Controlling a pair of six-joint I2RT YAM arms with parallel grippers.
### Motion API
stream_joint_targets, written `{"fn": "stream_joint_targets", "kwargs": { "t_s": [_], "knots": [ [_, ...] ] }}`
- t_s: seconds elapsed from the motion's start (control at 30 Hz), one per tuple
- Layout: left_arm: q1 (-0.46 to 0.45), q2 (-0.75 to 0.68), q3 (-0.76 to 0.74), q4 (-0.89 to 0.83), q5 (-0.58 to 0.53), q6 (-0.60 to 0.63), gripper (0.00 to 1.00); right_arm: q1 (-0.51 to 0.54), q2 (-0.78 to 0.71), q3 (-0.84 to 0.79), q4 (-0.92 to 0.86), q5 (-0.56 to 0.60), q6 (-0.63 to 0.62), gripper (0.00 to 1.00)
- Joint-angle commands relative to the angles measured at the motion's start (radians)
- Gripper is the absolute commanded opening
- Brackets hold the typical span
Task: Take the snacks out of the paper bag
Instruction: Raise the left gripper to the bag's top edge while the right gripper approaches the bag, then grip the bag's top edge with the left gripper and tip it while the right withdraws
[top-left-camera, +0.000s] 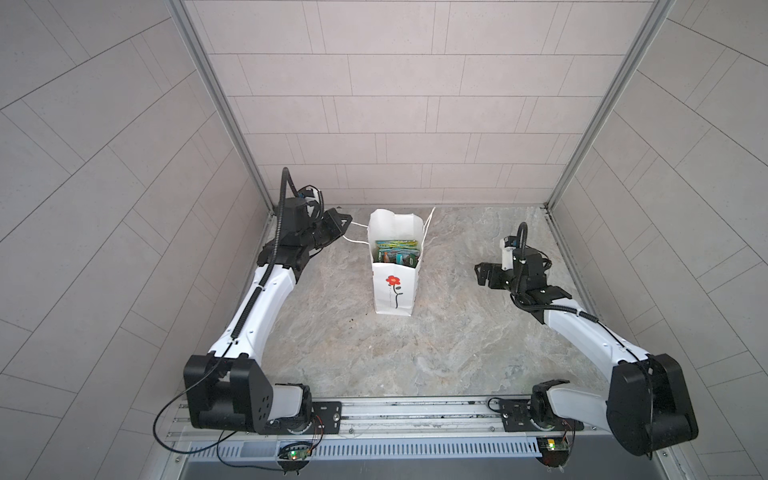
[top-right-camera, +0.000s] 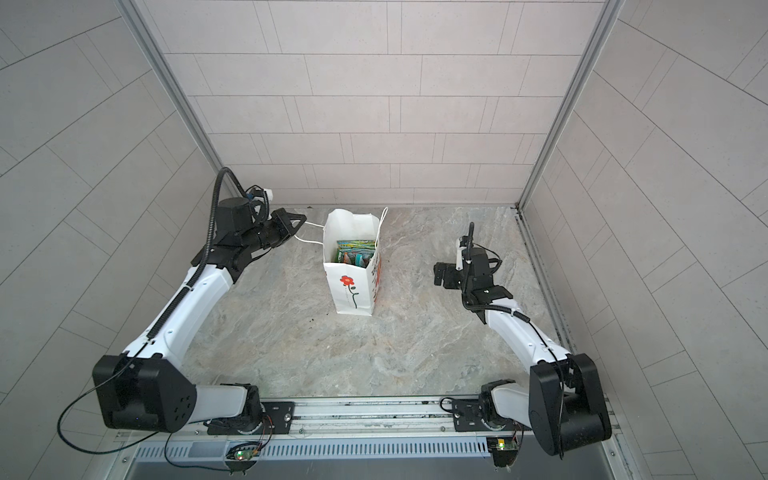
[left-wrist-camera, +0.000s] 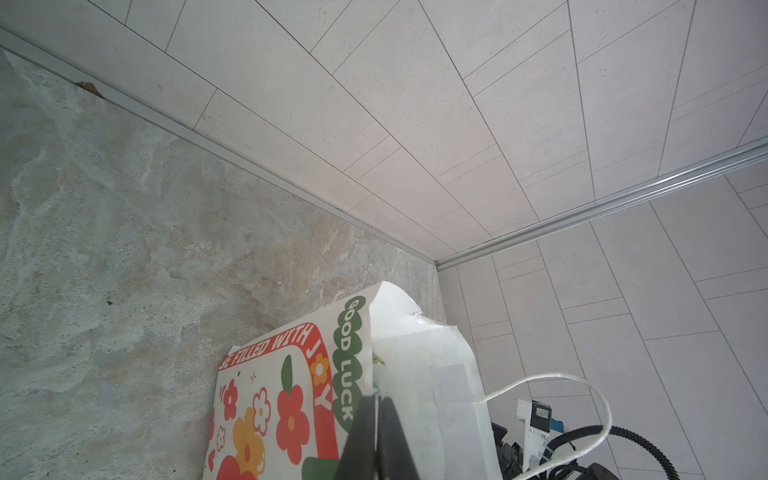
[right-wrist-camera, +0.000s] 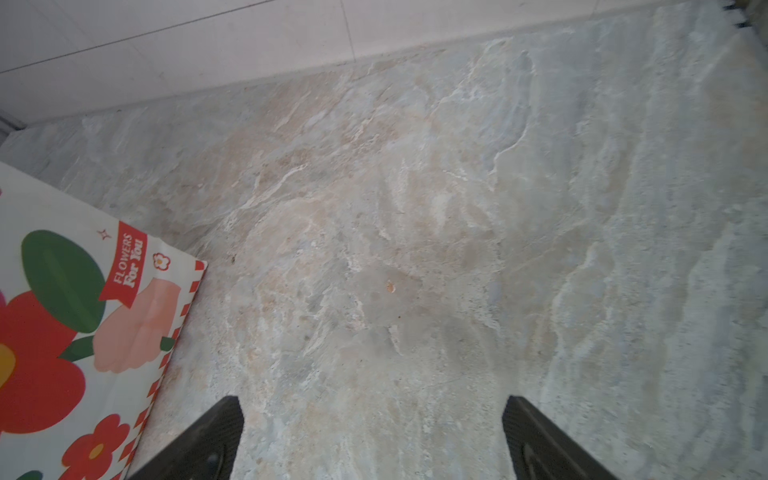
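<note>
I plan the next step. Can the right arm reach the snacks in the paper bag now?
Probably yes. The paper bag stands upright, mouth open, snacks showing; the right gripper is open, beside it, nothing between. The left gripper seems shut on one cord handle.

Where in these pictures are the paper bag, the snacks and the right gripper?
paper bag (top-left-camera: 384, 301): in a top view, white front face.
snacks (top-left-camera: 397, 249): in a top view, packet tops inside the bag.
right gripper (right-wrist-camera: 372, 401): right wrist view, midway between its open fingertips.
</note>
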Motion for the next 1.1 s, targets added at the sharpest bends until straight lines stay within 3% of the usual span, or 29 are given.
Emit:
{"fn": "stream_joint_targets", "kwargs": {
  "t_s": [0.0, 0.13, 0.37, 0.7, 1.07],
  "knots": [
    [0.004, 0.026, 0.055, 0.000, 0.010, 0.065, 0.00, 0.064, 0.048, 0.037, 0.037, -0.025, 0.027, 0.99],
    [0.003, 0.068, 0.134, -0.050, 0.028, 0.160, 0.00, 0.153, 0.146, 0.077, 0.087, -0.097, 0.060, 0.96],
    [0.002, 0.190, 0.296, -0.091, 0.086, 0.223, 0.00, 0.311, 0.323, 0.182, 0.155, -0.073, 0.101, 0.82],
    [-0.026, 0.337, 0.556, -0.146, 0.133, 0.249, 0.00, 0.399, 0.512, 0.192, 0.480, -0.038, 0.187, 0.74],
    [-0.092, 0.462, 0.845, -0.323, 0.153, 0.339, 0.00, 0.452, 0.715, 0.333, 0.643, 0.062, 0.292, 0.73]
  ]
}}
